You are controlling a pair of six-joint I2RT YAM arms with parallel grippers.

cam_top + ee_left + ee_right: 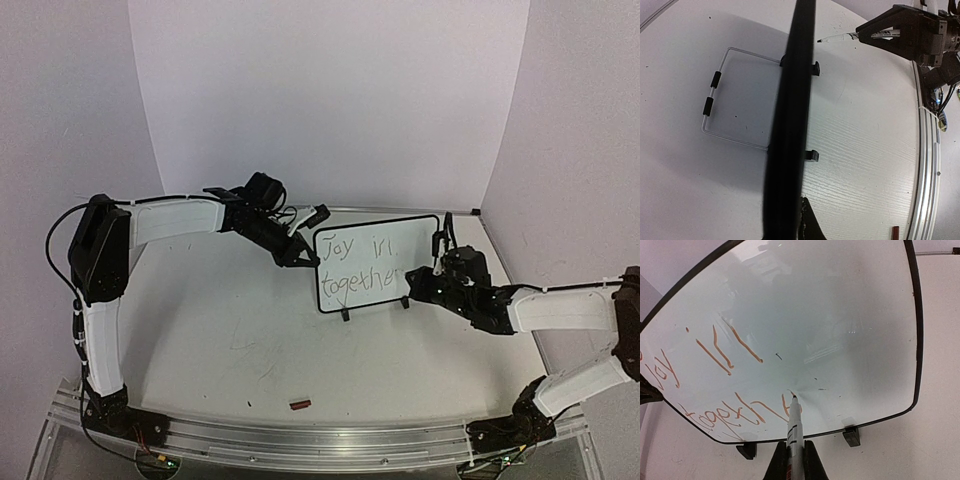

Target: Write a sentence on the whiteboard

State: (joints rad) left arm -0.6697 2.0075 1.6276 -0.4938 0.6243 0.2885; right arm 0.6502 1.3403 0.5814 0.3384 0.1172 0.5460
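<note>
Sentence point(355, 266): two lines of thin marker script on the board point(410, 235), roughly "Joy in together", last letters hard to read. Strokes look dark from above and reddish in the right wrist view. The right end of line two is blank, so I'd judge the writing unfinished.

Board stands near-upright mid-bench, a bit right of centre, face toward the arms. It sits on two small black feet point(852, 436) with a thin wire stand point(715, 79) behind. Glossy white face that picks up glare, thin black rim, rounded corners.

Marker point(794, 422): slim pale barrel, dark tip touching the face at the end of line two. Right pincer point(794, 452) is clamped tight round the barrel, which runs in line with the fingers. That gives tip control, and the wrist camera looks straight down the pen.

Left pincer point(303, 254) is closed on the board's left edge, rim between its fingers. My read on why: the board is light and only propped, so pen pressure could tip it back or skid it on the smooth bench point(200, 330). Bracing the side away from the pen leaves the writing area free.

Bench is white with faint wood grain, scuffed. A small red bit point(299, 404) lies near the front edge, well apart from the board; can't tell what it is.
</note>
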